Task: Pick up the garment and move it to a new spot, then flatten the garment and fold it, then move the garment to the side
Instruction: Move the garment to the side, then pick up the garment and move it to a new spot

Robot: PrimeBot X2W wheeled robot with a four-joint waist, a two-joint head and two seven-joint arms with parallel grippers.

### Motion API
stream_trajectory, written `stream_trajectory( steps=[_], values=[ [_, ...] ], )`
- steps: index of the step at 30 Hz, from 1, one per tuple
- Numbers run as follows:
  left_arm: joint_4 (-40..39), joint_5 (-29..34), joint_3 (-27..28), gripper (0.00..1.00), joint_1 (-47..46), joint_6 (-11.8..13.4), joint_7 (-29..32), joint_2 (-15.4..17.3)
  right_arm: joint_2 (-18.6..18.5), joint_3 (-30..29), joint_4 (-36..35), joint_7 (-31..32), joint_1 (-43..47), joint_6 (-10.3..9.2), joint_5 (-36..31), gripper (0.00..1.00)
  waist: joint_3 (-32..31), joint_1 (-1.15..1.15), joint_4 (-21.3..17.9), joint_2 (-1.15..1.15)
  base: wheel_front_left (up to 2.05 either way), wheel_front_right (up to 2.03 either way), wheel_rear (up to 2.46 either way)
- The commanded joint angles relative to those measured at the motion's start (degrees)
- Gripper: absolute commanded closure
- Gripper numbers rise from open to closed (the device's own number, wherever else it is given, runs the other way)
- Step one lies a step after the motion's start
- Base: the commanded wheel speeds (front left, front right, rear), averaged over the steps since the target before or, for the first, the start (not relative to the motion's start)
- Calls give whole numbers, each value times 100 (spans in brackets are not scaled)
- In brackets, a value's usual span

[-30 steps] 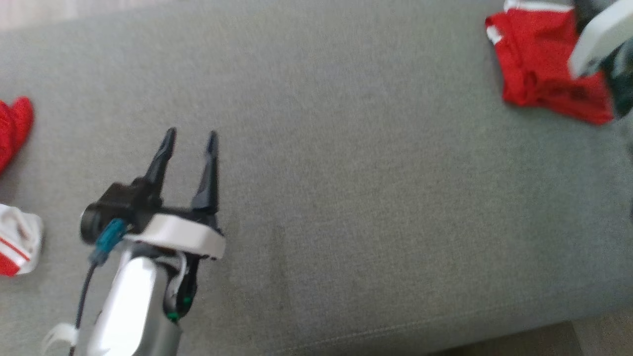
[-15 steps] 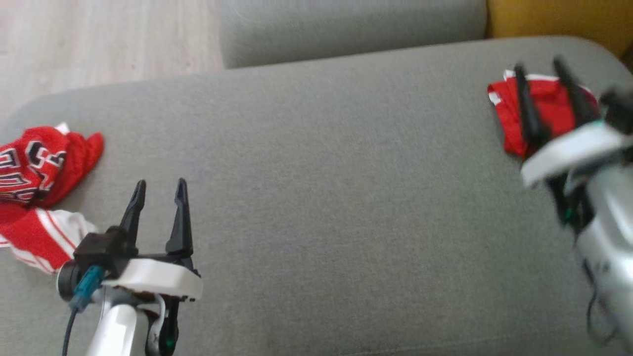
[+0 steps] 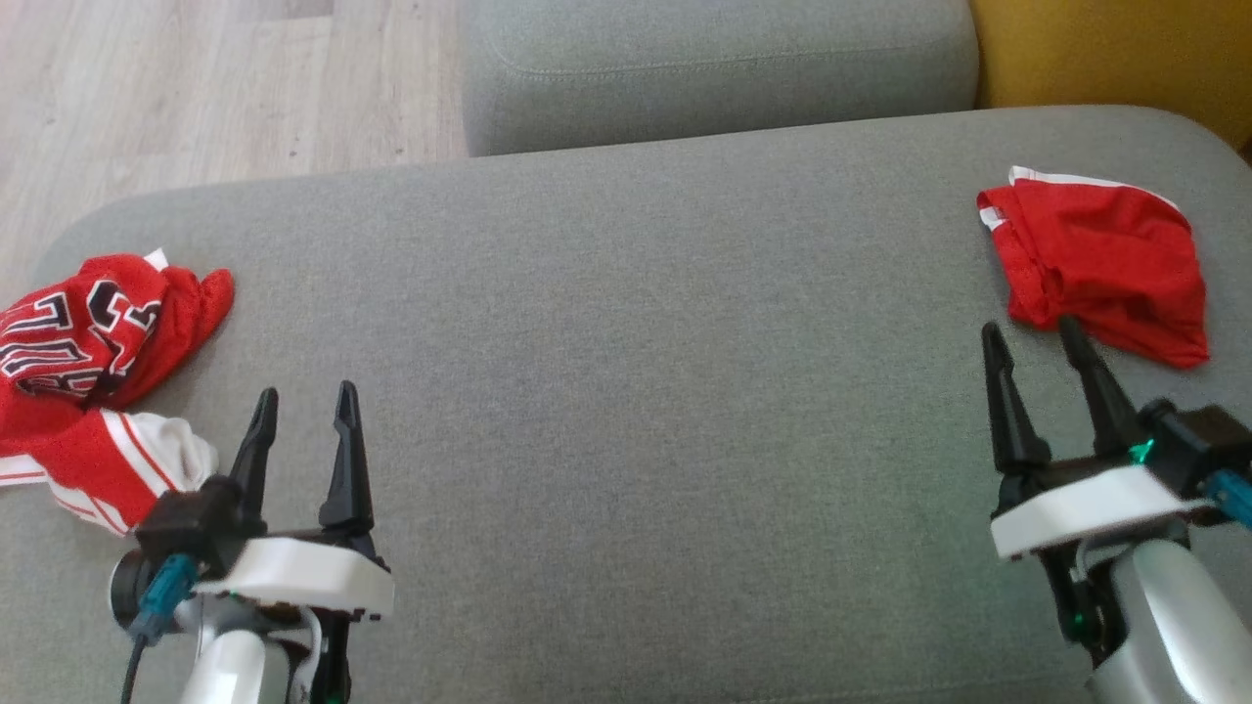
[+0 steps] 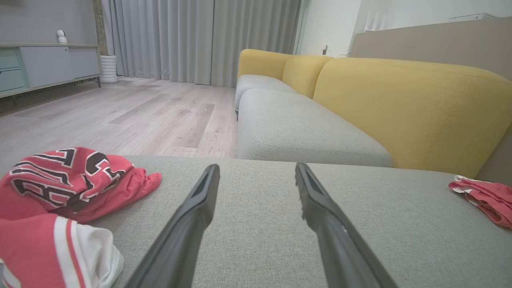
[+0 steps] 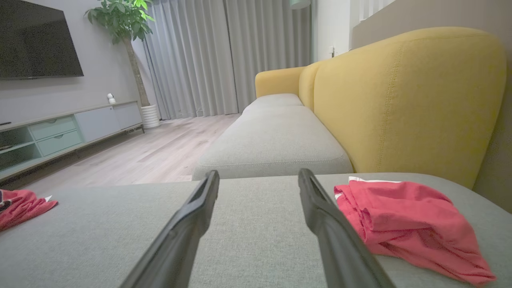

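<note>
A crumpled red garment (image 3: 93, 328) with black-and-white lettering lies at the left end of the grey cushion (image 3: 636, 391); a red-and-white striped piece (image 3: 127, 464) rests against its near side. My left gripper (image 3: 305, 393) stands open and empty just right of that pile, which also shows in the left wrist view as the lettered garment (image 4: 68, 176). A folded red garment (image 3: 1100, 259) with white trim lies at the far right. My right gripper (image 3: 1029, 328) is open and empty, just short of its near edge; in the right wrist view the folded garment (image 5: 404, 216) lies right of my fingers (image 5: 320, 216).
Behind the cushion stands another grey seat (image 3: 714, 68), with a yellow backrest (image 3: 1115, 54) at the far right. Wooden floor (image 3: 196, 88) lies beyond the cushion's far left edge. A low cabinet (image 5: 68, 132) stands across the room.
The head camera has tilted up, bringing the floor and the far seat into view. My right gripper has drawn back from over the folded red garment to its near side, open.
</note>
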Motion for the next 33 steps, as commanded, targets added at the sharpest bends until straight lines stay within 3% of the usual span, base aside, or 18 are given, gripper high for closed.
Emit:
stream_trajectory(
  steps=[1, 7, 25, 33],
  values=[
    [-225, 61, 237, 0, -159, 16, -70, 45, -20, 47, -219, -61, -117, -4, -60, 0, 16, 1, -1, 0, 0, 0, 0],
    [-183, 113, 248, 0, -185, -27, -70, -36, 144, -68, -299, -61, -28, -4, -253, 0, 40, 1, 3, 0, 0, 0, 0],
    [-101, 233, 327, 0, -204, -131, -70, -137, 171, -114, -301, -20, -15, -4, -313, 0, 56, 1, 48, 0, 0, 0, 0],
    [-66, 285, 406, 0, -213, -126, -70, -153, 162, 1, -357, 34, 12, -4, -272, 0, 28, 1, 363, 0, 0, 0, 0]
  ],
)
